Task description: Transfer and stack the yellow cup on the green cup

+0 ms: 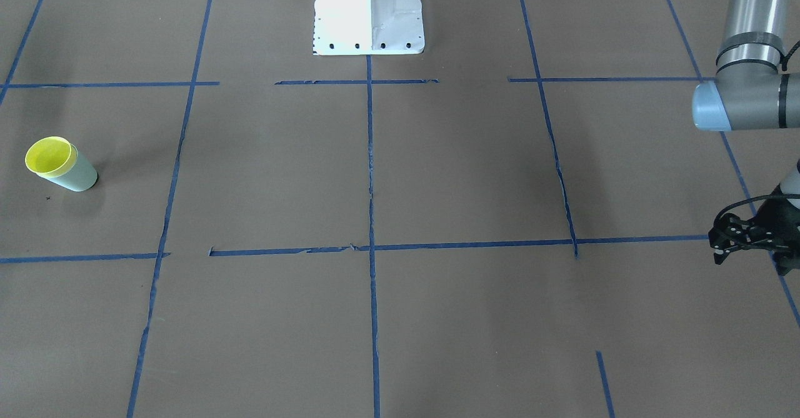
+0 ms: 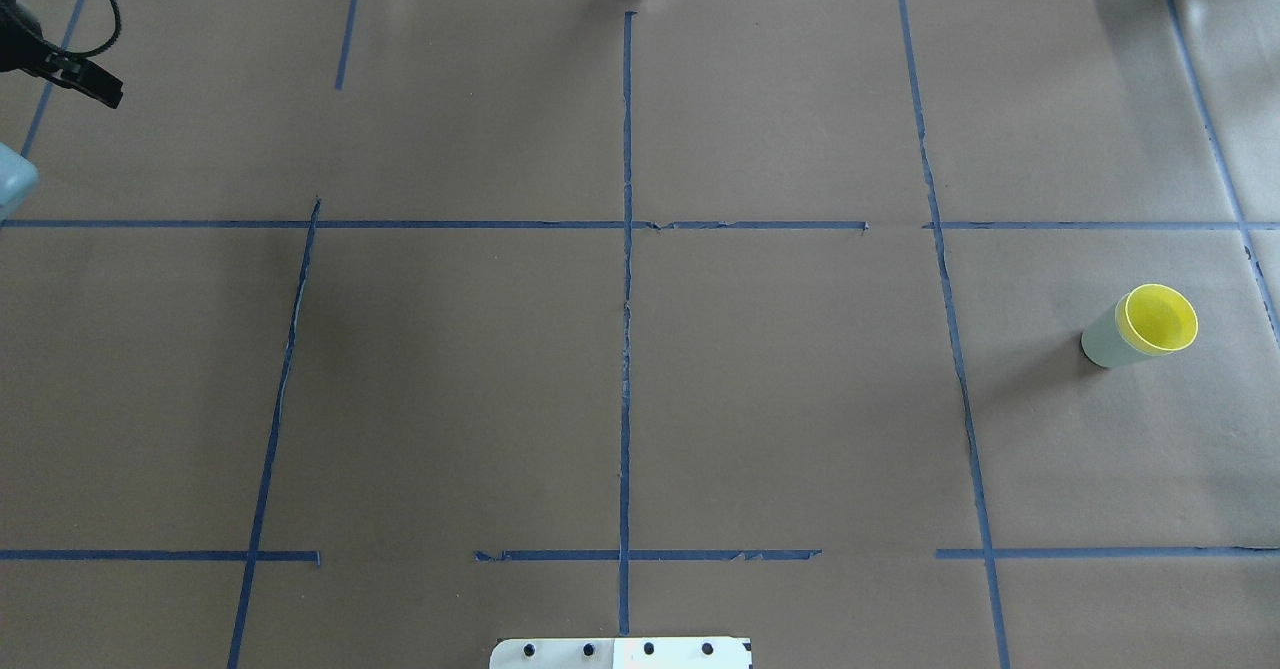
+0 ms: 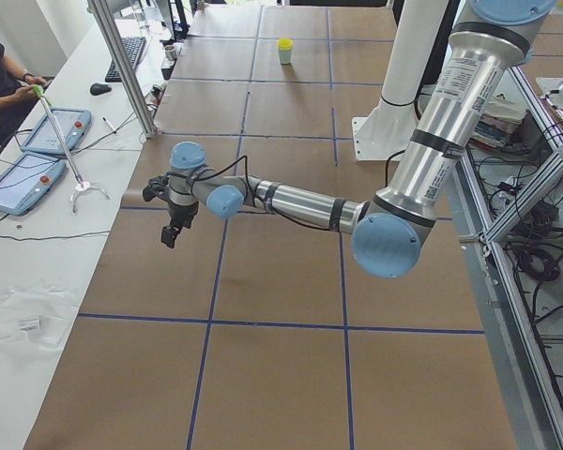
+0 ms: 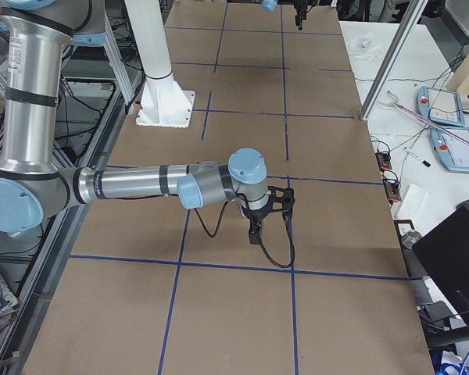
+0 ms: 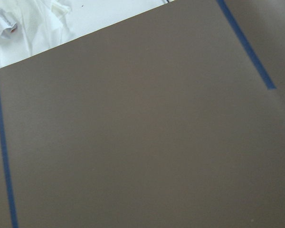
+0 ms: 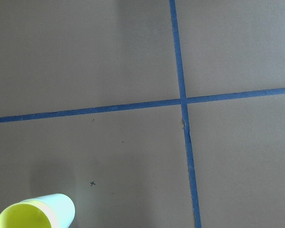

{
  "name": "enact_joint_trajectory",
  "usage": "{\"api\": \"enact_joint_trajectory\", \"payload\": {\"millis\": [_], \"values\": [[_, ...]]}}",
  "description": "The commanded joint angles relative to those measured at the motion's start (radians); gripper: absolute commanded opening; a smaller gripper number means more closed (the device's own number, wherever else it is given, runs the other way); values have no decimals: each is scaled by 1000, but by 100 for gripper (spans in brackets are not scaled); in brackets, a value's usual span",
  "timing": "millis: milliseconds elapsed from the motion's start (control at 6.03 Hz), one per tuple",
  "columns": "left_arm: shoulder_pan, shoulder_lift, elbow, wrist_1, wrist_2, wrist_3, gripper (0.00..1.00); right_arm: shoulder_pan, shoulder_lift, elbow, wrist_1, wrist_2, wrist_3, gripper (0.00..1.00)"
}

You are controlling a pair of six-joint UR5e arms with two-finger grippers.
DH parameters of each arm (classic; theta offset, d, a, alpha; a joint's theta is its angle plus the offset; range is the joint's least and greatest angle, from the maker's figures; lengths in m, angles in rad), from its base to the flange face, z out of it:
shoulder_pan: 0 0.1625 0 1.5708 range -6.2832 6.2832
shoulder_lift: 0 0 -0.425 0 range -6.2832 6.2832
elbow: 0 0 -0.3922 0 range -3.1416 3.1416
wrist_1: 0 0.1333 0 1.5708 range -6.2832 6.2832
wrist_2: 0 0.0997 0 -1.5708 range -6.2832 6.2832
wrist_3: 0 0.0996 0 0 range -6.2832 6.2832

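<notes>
Brown worktop (image 2: 780,399), both arms stretched out low over it. The left arm (image 3: 300,202) has its left tool (image 3: 169,236) pointing down. Released, not clenched. Same story for the right arm (image 4: 133,183): the right tool (image 4: 255,233) only shows side-on, but it's released too.

The green cup (image 1: 80,179) stands upright, below and off to one side of the right tool and well apart from the left tool. The yellow cup (image 1: 49,155) is nested in it with its rim poking out, so the stack looks done imo.

Main risk: those cups look light, so a right tool pulling away low could clip the pair and tip it.
</notes>
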Motion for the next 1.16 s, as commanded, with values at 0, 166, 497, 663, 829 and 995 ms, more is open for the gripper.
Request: {"api": "enact_joint_trajectory", "payload": {"millis": [0,166,497,663,829,995], "values": [[-116,21,-27,150,-218,109,100,0,5,0,-33,2,-30,100],[-164,100,-91,165,-289,109,100,3,29,12,-68,10,-29,100],[-272,220,-150,172,-305,211,100,11,64,11,-125,-1,-53,100],[-281,264,-164,172,-310,209,100,14,66,3,-126,-2,-96,100],[-291,294,-200,196,-320,220,100,24,58,18,-126,4,-96,100],[-293,318,-245,190,-308,206,100,26,42,31,-120,5,-96,100]]}}
